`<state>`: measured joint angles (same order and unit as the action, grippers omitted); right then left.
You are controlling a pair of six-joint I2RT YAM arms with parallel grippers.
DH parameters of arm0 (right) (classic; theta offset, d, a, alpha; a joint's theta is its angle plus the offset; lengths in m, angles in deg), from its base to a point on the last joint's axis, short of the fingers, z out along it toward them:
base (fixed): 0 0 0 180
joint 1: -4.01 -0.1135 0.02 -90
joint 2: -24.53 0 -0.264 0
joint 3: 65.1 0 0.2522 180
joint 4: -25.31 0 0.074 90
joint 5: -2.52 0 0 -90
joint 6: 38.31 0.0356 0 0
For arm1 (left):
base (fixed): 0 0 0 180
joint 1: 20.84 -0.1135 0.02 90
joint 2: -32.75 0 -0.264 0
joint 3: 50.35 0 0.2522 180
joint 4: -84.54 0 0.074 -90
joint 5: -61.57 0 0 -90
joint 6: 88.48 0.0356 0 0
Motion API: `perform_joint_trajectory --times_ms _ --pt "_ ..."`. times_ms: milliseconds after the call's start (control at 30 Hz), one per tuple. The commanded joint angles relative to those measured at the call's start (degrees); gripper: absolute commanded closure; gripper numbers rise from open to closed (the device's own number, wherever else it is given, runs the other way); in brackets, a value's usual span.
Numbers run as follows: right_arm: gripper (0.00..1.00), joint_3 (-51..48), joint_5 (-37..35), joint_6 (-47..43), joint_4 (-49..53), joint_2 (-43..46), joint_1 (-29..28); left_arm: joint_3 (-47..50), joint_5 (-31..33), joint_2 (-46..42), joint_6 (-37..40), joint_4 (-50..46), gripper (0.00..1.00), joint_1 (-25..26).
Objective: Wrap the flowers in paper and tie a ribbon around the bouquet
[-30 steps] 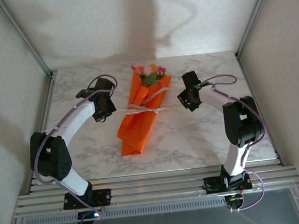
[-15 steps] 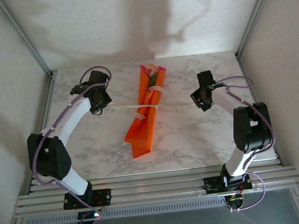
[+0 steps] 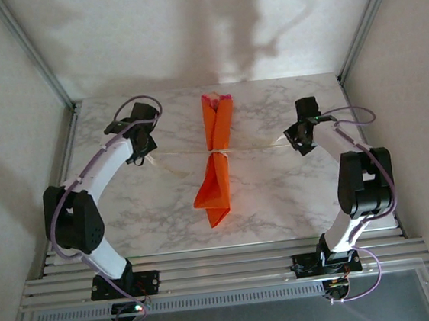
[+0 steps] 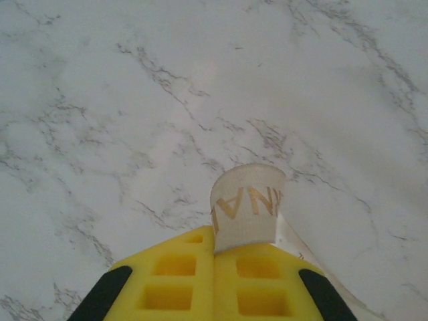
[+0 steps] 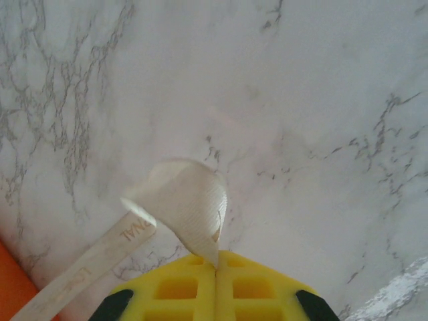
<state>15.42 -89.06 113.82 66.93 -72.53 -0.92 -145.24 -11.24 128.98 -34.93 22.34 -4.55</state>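
Observation:
The bouquet [image 3: 216, 160] lies on the marble as a narrow orange paper [image 3: 218, 125] cone, with the pink heads of the flowers [image 3: 212, 98] just showing at its far end. The pale ribbon [image 3: 255, 148] is cinched around its middle and stretches in a taut line to both sides. Left of the bouquet, my left gripper [image 3: 144, 151] is shut on one ribbon end [image 4: 247, 207] between its yellow pads [image 4: 167, 274]. Right of it, my right gripper [image 3: 298, 138] is shut on the other end, which curls up as a loop [image 5: 184, 204]. A corner of the orange paper [image 5: 10, 291] shows in the right wrist view.
The marble table [image 3: 279, 192] is walled in by white panels and metal rails [image 3: 35, 57] at left, right and back. Both arm bases sit on the slotted frame [image 3: 226, 270] at the near edge.
Both grippers have drawn apart, left going left and right going right, pulling the ribbon tight. The paper wrap has cinched much narrower and swung closer to straight up the table.

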Motion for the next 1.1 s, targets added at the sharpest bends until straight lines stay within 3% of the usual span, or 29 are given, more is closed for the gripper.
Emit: perform_joint_trajectory --times_ms 0,267,500,767,1067 --pt "1.00 -0.1 -4.2 -0.9 1.6 1.7 2.5 0.8 6.2 1.3 1.6 -1.1 1.00 -0.9" --pt "1.00 -2.7 -2.0 0.0 -0.2 1.2 6.5 5.6 -2.6 1.0 0.3 3.2 1.00 -6.1" --pt "1.00 -3.0 -2.3 -1.4 -0.3 1.1 8.0 6.7 -5.5 0.6 0.5 4.3 1.00 -9.8" --pt "1.00 -3.0 -1.5 -1.1 -1.1 0.5 9.2 8.2 -8.9 -0.1 -0.1 5.6 1.00 -11.7" --pt "1.00 -6.6 1.9 1.9 -2.6 -0.6 8.3 10.7 -17.1 1.7 -3.2 9.0 1.00 -11.8"
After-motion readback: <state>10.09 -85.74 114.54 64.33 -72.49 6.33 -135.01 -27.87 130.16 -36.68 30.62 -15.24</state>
